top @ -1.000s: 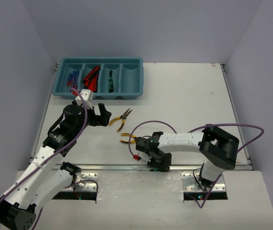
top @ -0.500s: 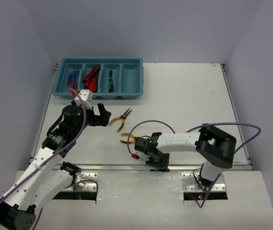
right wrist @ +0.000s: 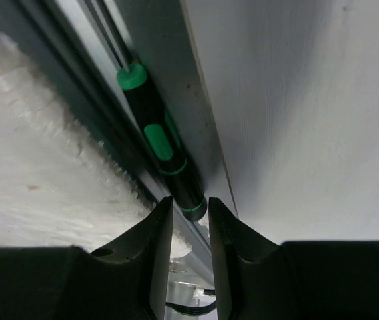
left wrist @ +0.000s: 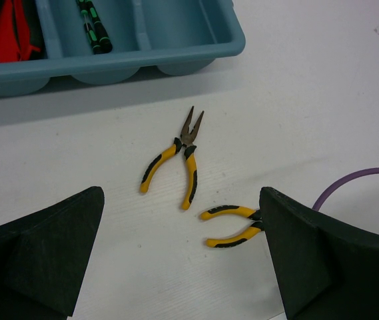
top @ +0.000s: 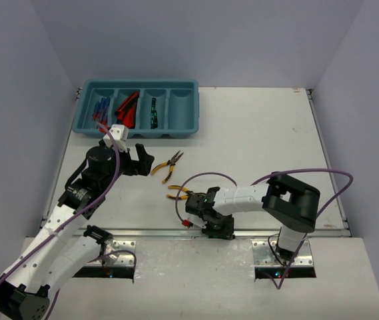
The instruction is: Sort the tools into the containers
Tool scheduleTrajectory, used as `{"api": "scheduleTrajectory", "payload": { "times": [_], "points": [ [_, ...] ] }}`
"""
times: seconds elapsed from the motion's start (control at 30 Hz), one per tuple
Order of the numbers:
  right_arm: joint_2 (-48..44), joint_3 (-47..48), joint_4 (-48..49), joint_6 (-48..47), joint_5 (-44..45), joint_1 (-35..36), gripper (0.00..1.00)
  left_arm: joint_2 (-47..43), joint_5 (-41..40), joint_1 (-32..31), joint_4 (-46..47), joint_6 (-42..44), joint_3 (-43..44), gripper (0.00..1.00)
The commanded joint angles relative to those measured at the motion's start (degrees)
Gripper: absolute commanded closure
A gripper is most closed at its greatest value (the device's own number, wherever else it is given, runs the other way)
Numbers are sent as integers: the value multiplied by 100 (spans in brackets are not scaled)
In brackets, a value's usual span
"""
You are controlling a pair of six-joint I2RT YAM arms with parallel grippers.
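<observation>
A thin black-and-green precision screwdriver (right wrist: 159, 147) lies in the metal groove along the table's near edge. My right gripper (right wrist: 189, 213) is closing on its butt end; in the top view this gripper (top: 216, 231) hides the tool. My left gripper (top: 146, 164) hovers open over the table with nothing between its fingers (left wrist: 56, 247). Two yellow-handled pliers lie on the table, one (top: 170, 165) (left wrist: 179, 163) beside the left gripper, the other (top: 178, 193) (left wrist: 232, 227) near the right wrist. The teal tray (top: 196, 113) holds blue/red screwdrivers (top: 100, 109), red-and-black pliers (top: 128, 107) and two green-and-black screwdrivers (top: 153, 113).
The tray's rightmost compartment (top: 183, 107) has no tool in it. A small red cable plug sits by the near edge, left of the right gripper. Purple cables (top: 209, 177) loop over the table. The metal rail (top: 149, 233) runs along the near edge.
The right wrist has moved a little down, and its jaws have narrowed onto the screwdriver's end. The left arm has not moved.
</observation>
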Motion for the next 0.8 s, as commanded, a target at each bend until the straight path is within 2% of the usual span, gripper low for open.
{"api": "scheduleTrajectory", "payload": {
  "times": [0.0, 0.2, 0.27, 0.33, 0.5, 0.77],
  "points": [
    [372, -30, -17, -39, -142, 125, 71, -86, 17, -17, 117, 71, 88, 0],
    [491, -86, 213, -99, 148, 128, 68, -74, 31, -17, 122, 80, 88, 0],
    [599, -72, 216, -152, 149, 128, 74, -83, 31, -17, 122, 80, 88, 0],
    [547, -98, 328, -195, 194, 128, 85, -92, 13, -17, 114, 80, 88, 0],
    [249, -108, 411, -186, 426, 137, 98, -74, 13, -17, 122, 80, 88, 0],
    [-324, 166, 87, -111, 638, 216, 100, -57, -11, -17, 131, 80, 88, 0]
  ]
}}
